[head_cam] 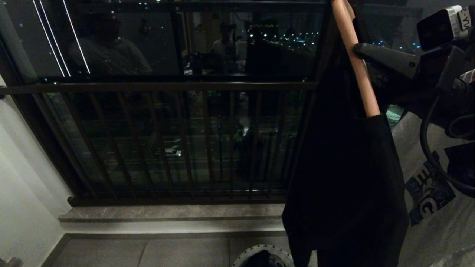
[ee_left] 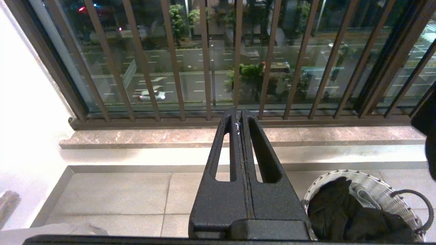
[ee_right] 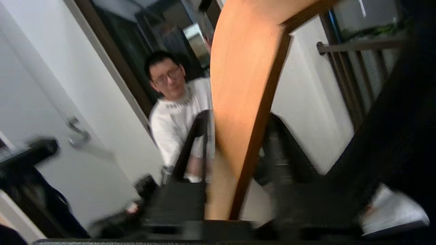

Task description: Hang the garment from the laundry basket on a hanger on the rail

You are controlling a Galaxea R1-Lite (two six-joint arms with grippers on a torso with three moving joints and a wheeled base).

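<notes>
Head view: a dark, limp garment [head_cam: 345, 185] is seen draped on a pale orange-brown wooden hanger [head_cam: 354, 55], hanging to the right of the dark brown balustrade [head_cam: 159, 87]. The right gripper [head_cam: 386, 59] is placed against the hanger arm, above the cloth. Below the garment, the rim of the small round pale wicker laundry basket [head_cam: 259, 249] is partly shown. The overhead rail is not seen in any view.

Left wrist view: the left gripper [ee_left: 239, 117] is parked before the balustrade, its black fingers [ee_left: 224, 146] pressed together with nothing between them. The basket, right of it on the tiled floor [ee_left: 112, 197], is found to hold more dark cloth [ee_left: 344, 211].

Right wrist view: the hanger's broad wooden arm is set between the two black fingers [ee_right: 194, 143]; whether it is gripped or being let go cannot be told through the blur. A seated person in a white sweater [ee_right: 177, 115] is seen behind.

Progress, as judged: garment lifted and on its hanger; hooking on the rail is unconfirmed, and the release is left.
</notes>
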